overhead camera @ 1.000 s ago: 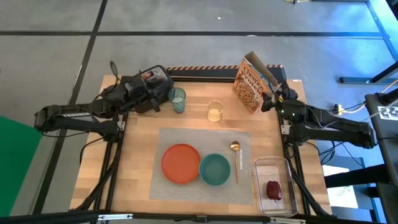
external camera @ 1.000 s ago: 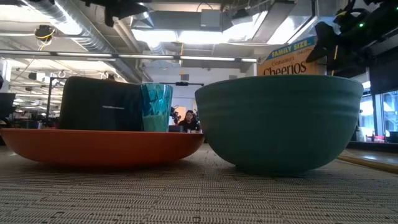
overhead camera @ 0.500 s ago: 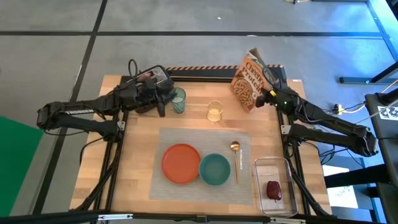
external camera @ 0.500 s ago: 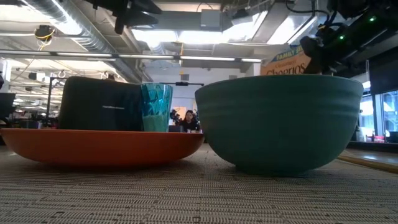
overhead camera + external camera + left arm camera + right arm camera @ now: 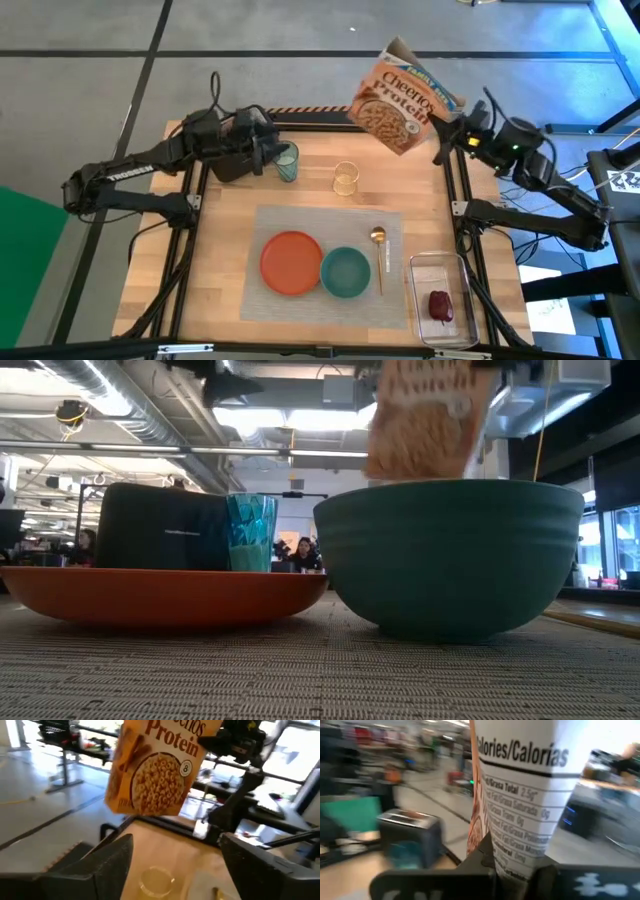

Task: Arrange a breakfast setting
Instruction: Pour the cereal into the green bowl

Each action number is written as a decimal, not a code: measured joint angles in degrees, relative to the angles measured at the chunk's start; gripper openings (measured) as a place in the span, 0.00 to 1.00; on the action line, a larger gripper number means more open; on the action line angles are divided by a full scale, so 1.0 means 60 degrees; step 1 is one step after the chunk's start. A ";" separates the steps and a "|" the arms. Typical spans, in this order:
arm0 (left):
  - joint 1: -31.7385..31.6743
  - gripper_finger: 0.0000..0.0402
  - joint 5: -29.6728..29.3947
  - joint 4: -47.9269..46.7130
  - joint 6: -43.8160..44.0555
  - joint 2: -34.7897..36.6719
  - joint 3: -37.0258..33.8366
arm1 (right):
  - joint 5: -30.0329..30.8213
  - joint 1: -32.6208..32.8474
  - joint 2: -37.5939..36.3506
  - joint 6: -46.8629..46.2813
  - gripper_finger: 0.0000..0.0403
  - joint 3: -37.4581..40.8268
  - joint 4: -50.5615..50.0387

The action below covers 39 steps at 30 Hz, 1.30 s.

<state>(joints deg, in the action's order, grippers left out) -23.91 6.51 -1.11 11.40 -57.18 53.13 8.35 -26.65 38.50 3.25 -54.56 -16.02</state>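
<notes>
On the grey placemat (image 5: 330, 225) sit the orange plate (image 5: 291, 263), the teal bowl (image 5: 346, 272) and the gold spoon (image 5: 379, 258). The dark red fruit (image 5: 441, 305) lies in a clear tub (image 5: 440, 270) at the near right. The green cup (image 5: 287, 160) stands at the far left beside the black toaster (image 5: 160, 525). My left gripper (image 5: 268, 158) is open next to the cup. A cereal box (image 5: 403, 95) hangs tilted above the table's far right, with my right gripper (image 5: 450, 125) shut on it. My right gripper pinches the cereal box across its narrow nutrition side panel (image 5: 517, 845), one finger on each broad face. The fingers come level from the table's right side. The box is lifted clear of the table and tipped, its printed front (image 5: 395, 100) turned upward.
A small clear glass (image 5: 345, 178) stands on the bare wood behind the placemat. The toaster lies mostly under my left arm in the high view. People show in the room beyond the table.
My right gripper has taken hold of the cereal box, which stood upright at the table's far right. It has raised the box clear and swung it toward the far edge, tipping its front upward. My left gripper has edged toward the green cup.
</notes>
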 joint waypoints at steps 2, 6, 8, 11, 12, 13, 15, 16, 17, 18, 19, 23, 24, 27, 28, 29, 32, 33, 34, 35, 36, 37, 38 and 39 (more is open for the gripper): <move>-0.0092 0.79 0.0318 0.0075 -0.0075 -0.0464 0.0454 | -0.0769 0.0006 0.0342 0.0140 0.00 -0.0454 -0.0012; -0.0136 0.83 0.1039 -0.0198 -0.0838 -0.1541 0.1625 | -0.2118 0.0007 0.1152 0.0293 0.00 -0.1115 -0.0039; -0.0131 0.85 0.1189 -0.0557 -0.1118 -0.1971 0.2258 | -0.2542 0.0011 0.1551 0.0290 0.00 -0.1336 -0.0048; -0.0140 0.88 0.1032 -0.1513 -0.1712 -0.2490 0.3008 | -0.3235 0.0007 0.2041 0.0294 0.00 -0.1556 0.0351; -0.0140 0.89 0.1042 -0.1721 -0.1935 -0.2650 0.3202 | -0.3484 0.0007 0.2179 0.0298 0.00 -0.1612 0.0620; -0.0140 0.89 0.1094 -0.1853 -0.2082 -0.2787 0.3349 | -0.3736 0.0007 0.2310 0.0294 0.00 -0.1651 0.0929; -0.0140 0.91 0.1058 -0.1886 -0.2233 -0.2979 0.3590 | -0.4223 0.0005 0.2535 0.0272 0.00 -0.1707 0.1445; -0.0145 0.91 0.0980 -0.1893 -0.2244 -0.3048 0.3684 | -0.4451 0.0000 0.2640 0.0271 0.00 -0.1749 0.1726; -0.0151 0.91 0.0801 -0.1853 -0.2247 -0.3105 0.3760 | -0.4649 0.0000 0.2734 0.0280 0.00 -0.1790 0.1998; -0.0149 0.91 0.0537 -0.1844 -0.2251 -0.3149 0.3805 | -0.4790 0.0000 0.2818 0.0295 0.00 -0.1804 0.2117; -0.0146 0.91 0.0216 -0.1853 -0.2251 -0.3168 0.3816 | -0.4918 0.0000 0.2918 0.0294 0.00 -0.1808 0.2174; -0.0147 0.91 -0.0725 -0.1818 -0.2276 -0.3160 0.3816 | -0.5101 0.0000 0.3149 0.0290 0.00 -0.1937 0.2172; -0.0171 0.91 -0.0723 -0.1805 -0.2330 -0.3127 0.3816 | -0.5179 0.0002 0.3163 0.0274 0.00 -0.1958 0.2153; -0.0182 0.90 -0.0703 -0.1779 -0.2510 -0.3016 0.3823 | -0.5239 0.0011 0.3144 0.0333 0.00 -0.1978 0.2262; -0.0185 0.90 -0.0633 -0.1769 -0.2526 -0.3007 0.3831 | -0.5290 0.0011 0.3141 0.0370 0.00 -0.1979 0.2374; -0.0203 0.90 -0.0374 -0.1770 -0.2529 -0.3007 0.3831 | -0.5390 0.0008 0.3141 0.0366 0.00 -0.1979 0.2509; -0.0279 0.90 0.0854 -0.1773 -0.2787 -0.3038 0.3831 | -0.5728 0.0007 0.3157 0.0292 0.00 -0.1979 0.3058; -0.0259 0.89 0.1220 -0.1765 -0.2957 -0.3088 0.3831 | -0.5876 0.0010 0.3216 0.0285 0.00 -0.1987 0.3300; -0.0218 0.88 0.1483 -0.1763 -0.3040 -0.3157 0.3831 | -0.6042 0.0011 0.3271 0.0258 0.00 -0.1998 0.3534; -0.0167 0.87 0.1581 -0.1766 -0.3092 -0.3237 0.3834 | -0.6183 0.0011 0.3325 0.0217 0.00 -0.2001 0.3689; -0.0116 0.85 0.1574 -0.1785 -0.3104 -0.3309 0.3833 | -0.6274 0.0018 0.3419 0.0185 0.00 -0.1998 0.3788; -0.0075 0.82 0.1517 -0.1812 -0.3104 -0.3366 0.3831 | -0.6316 0.0015 0.3505 0.0150 0.00 -0.1998 0.3905; -0.0044 0.79 0.1476 -0.1836 -0.3104 -0.3374 0.3824 | -0.6314 0.0015 0.3565 0.0101 0.00 -0.1998 0.3925; -0.0019 0.76 0.1461 -0.1838 -0.3106 -0.3372 0.3820 | -0.6328 0.0010 0.3627 0.0032 0.00 -0.1994 0.3915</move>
<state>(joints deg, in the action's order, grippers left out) -24.03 15.28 -12.13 -7.24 -77.41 76.05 -29.62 -26.59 60.26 3.44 -66.52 7.47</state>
